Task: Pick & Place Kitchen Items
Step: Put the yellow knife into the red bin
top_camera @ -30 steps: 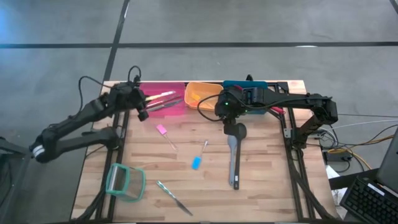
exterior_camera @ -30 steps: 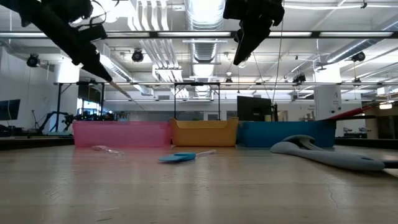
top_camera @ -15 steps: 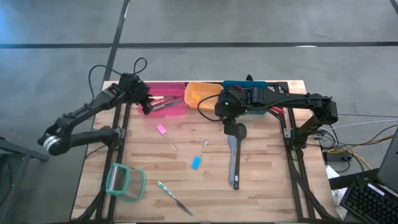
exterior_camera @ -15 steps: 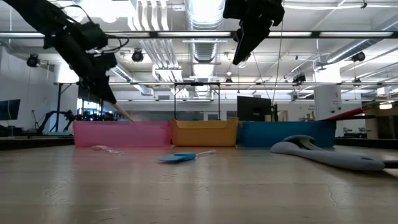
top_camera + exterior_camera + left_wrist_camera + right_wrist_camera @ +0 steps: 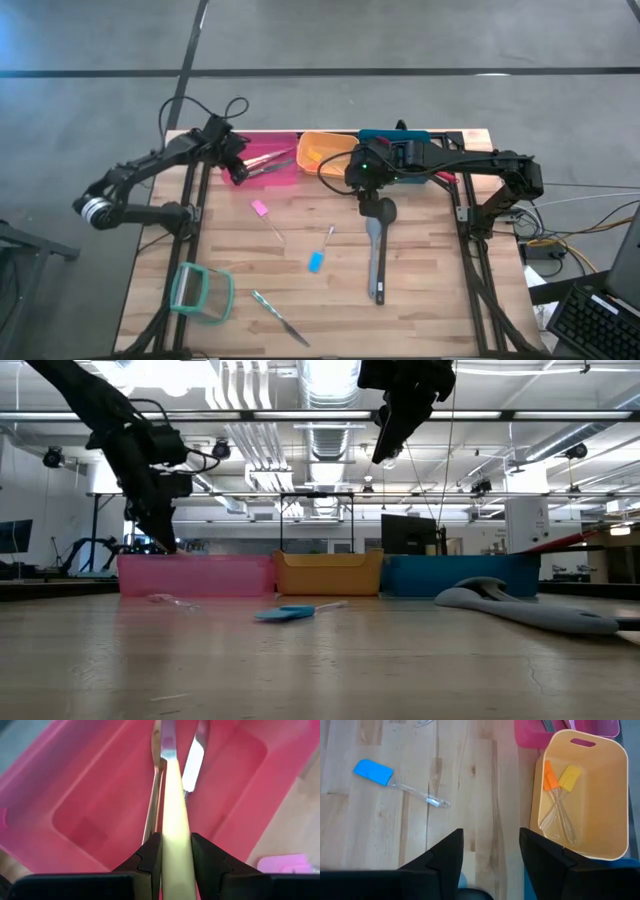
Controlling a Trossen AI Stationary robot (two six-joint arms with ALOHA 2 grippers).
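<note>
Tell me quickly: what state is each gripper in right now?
Left gripper: shut on a yellow-handled knife, held over the pink bin.
Right gripper: open, holding nothing, above the table beside the orange bin.

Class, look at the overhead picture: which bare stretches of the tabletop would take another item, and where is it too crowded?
Free: the near right corner, right of the grey spatula; the wood between the clear container and the pink spatula. Crowded: the middle, around the blue spatula, and the back edge, with the pink bin under the left gripper, orange bin and right gripper.
</note>
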